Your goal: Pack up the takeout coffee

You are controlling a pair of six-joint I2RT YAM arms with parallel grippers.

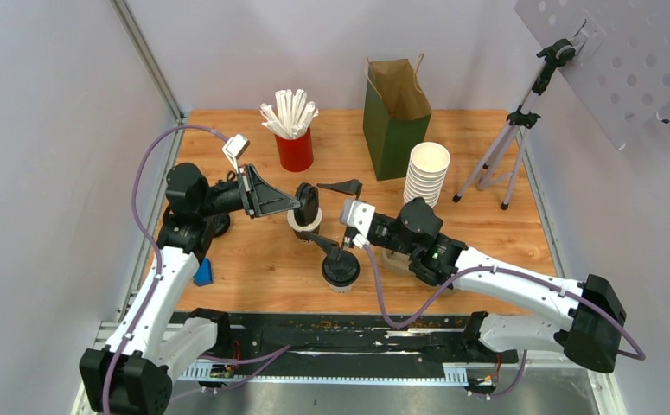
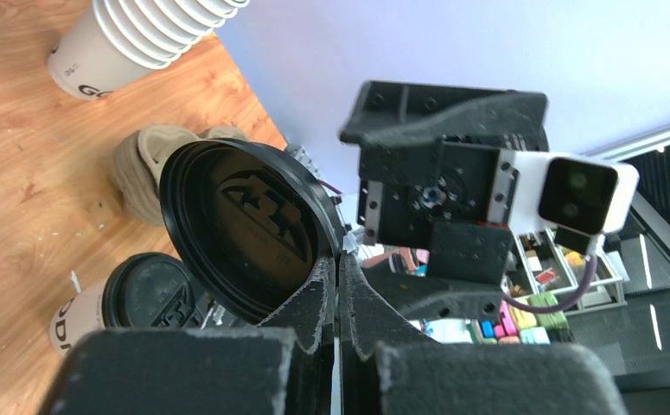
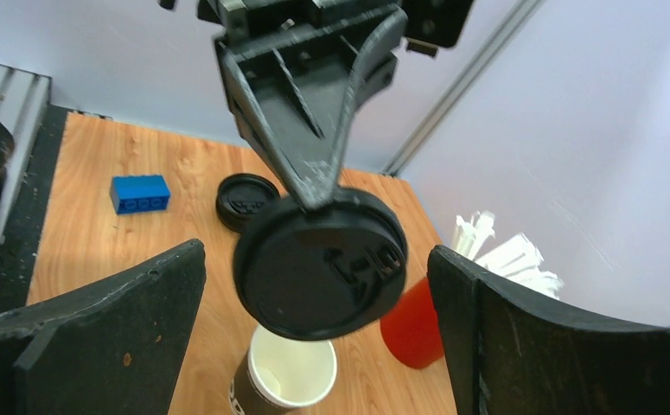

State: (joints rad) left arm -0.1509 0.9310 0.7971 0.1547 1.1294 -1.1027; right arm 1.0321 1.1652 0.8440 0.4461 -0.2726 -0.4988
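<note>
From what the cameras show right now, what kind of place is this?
Probably a robot test cell staged as a coffee counter: a stack of paper cups, a red cup of straws and a tripod on a wooden table.

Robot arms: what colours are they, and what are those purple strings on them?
The left arm and right arm have white shells and black joints. The strings are purple cables running to a white camera box at each wrist. The left end effector and right end effector each have two black tapering fingers.

Left gripper (image 1: 297, 201) with black lid (image 1: 309, 206) over lidless cup (image 1: 297, 227), wide-jawed right gripper (image 1: 331, 214) alongside
</note>
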